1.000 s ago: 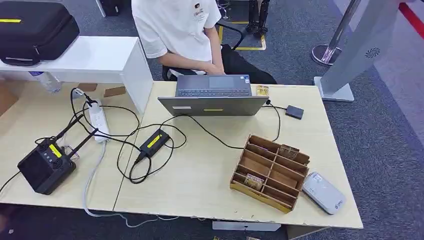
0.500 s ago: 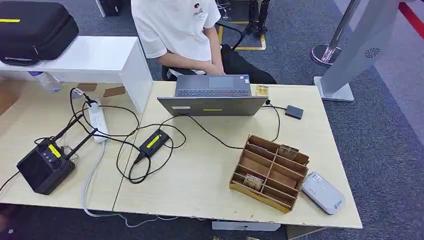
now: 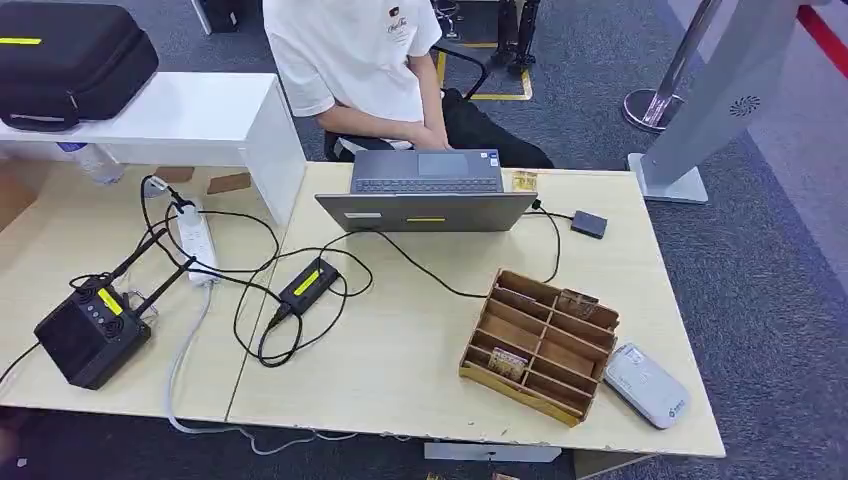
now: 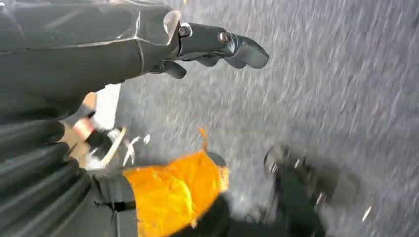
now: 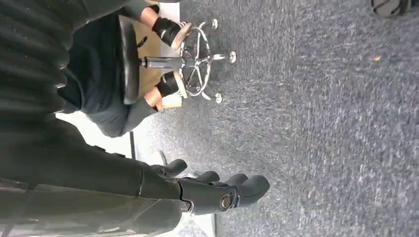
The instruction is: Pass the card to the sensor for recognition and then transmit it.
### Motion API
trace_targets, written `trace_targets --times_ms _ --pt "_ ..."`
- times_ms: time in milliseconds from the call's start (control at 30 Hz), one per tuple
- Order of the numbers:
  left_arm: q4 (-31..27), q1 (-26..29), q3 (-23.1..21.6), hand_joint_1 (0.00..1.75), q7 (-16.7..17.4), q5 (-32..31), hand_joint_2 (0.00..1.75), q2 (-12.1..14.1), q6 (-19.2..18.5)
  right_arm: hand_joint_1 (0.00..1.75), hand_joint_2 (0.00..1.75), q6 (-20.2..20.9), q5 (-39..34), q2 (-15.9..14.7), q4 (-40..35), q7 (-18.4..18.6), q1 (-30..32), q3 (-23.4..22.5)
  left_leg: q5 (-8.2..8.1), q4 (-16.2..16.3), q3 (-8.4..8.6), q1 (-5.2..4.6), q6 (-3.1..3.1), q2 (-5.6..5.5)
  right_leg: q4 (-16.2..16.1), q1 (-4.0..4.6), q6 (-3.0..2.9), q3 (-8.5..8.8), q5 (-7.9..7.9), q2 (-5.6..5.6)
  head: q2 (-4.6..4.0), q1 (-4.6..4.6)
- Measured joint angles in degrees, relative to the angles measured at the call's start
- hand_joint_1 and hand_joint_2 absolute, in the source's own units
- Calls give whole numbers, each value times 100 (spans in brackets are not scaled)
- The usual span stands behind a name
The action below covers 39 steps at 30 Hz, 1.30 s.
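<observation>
- Far left of the wooden organiser, you see a black box with antennas near the front edge of the surface.
- Between that box and the organiser, a white power strip and a black adapter with a yellow label lie among looped black cables.
- Behind the organiser and to its left, an open laptop stands at the far edge of the surface; a person in a white shirt sits behind it.
- The wooden organiser sits on the right part of the surface. You can see a card in one of its front compartments and another card in a rear compartment.
- Just beside the organiser's right end lies the white card sensor, close to the surface's front right corner.
- Left robot hand: it hangs over grey carpet, fingers loosely extended, holding nothing.
- Right robot hand: it too hangs over the carpet, fingers slightly curled and apart, empty; a stool stands beyond it.
</observation>
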Motion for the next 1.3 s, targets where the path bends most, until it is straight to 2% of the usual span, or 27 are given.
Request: trace_targets --times_ms 33,67,633,700,867,1033,1300 --pt "0 -3 -20 0 13 11 0 -46 0 0 175 19 0 0 0 -2 0 -5 0 0 0 0 0 0 0 0 0 0 0 0 0 -2" --pt "0 -3 -33 0 53 13 175 -92 0 0 175 39 4 0 0 -7 1 -11 0 1 0 0 0 0 -1 0 0 -1 0 0 -2 0" --pt "-22 -49 -118 0 160 8 175 -186 0 0 175 138 103 0 0 -55 0 -53 0 0 0 2 0 0 0 2 0 -1 0 0 -2 -2" --pt "-24 -54 -118 0 160 46 175 -186 0 0 175 79 230 0 0 77 -1 -50 0 0 0 2 0 0 0 2 0 -1 0 0 -2 -2" --pt "4 -58 -142 0 164 146 175 -37 0 0 175 -335 400 -18 -9 426 1 -39 0 -1 0 5 0 1 0 4 -1 -1 0 1 -2 2" --pt "24 -35 -230 0 166 208 175 142 2 0 175 -380 380 -35 -33 356 -1 -39 0 -1 0 6 0 -1 0 5 -1 -2 -1 -1 0 -2" --pt "37 -37 -315 0 160 297 175 157 0 0 175 -345 378 -35 -39 201 -7 -42 0 -1 -2 3 0 0 0 3 0 -1 0 0 -2 -2"
